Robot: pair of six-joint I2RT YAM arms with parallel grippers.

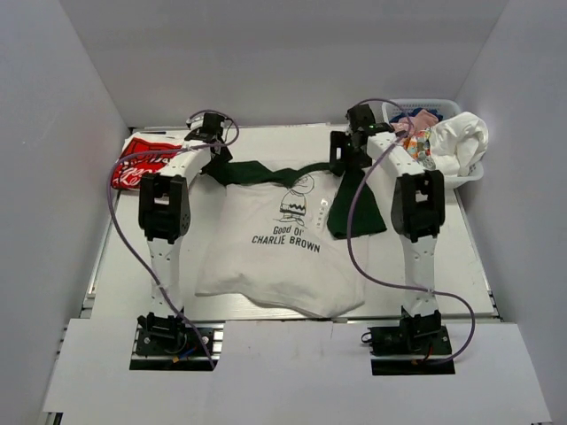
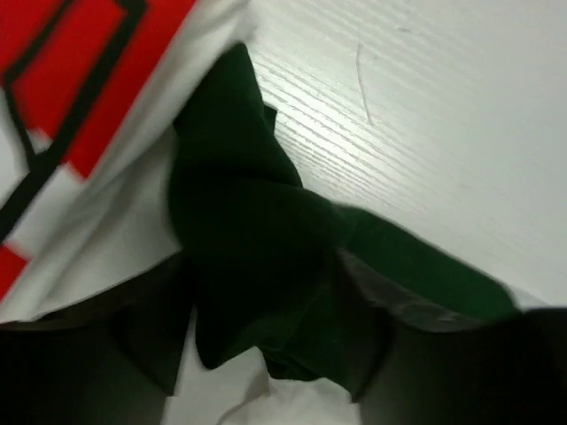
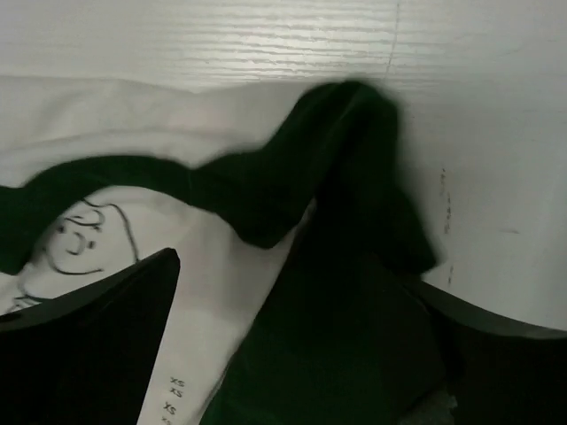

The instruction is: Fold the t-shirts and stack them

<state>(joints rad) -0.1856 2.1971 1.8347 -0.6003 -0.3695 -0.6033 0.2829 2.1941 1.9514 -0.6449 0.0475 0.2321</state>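
Observation:
A white t-shirt with a cartoon boy and black text (image 1: 275,266) lies spread in the middle of the table. Its dark green sleeves and collar lie stretched across its top edge, and one sleeve trails down on the right. My left gripper (image 1: 214,159) stands over the shirt's left green sleeve. The left wrist view shows its jaws apart round a bunched peak of green cloth (image 2: 248,221). My right gripper (image 1: 347,164) stands over the right sleeve, its jaws wide apart round the green cloth (image 3: 345,177), with the white front of the shirt (image 3: 221,292) beside it.
A folded red-and-white printed shirt (image 1: 137,164) lies at the back left, close to the left gripper, and it also shows in the left wrist view (image 2: 80,115). A white lattice basket (image 1: 425,103) at the back right holds white, pink and other clothes.

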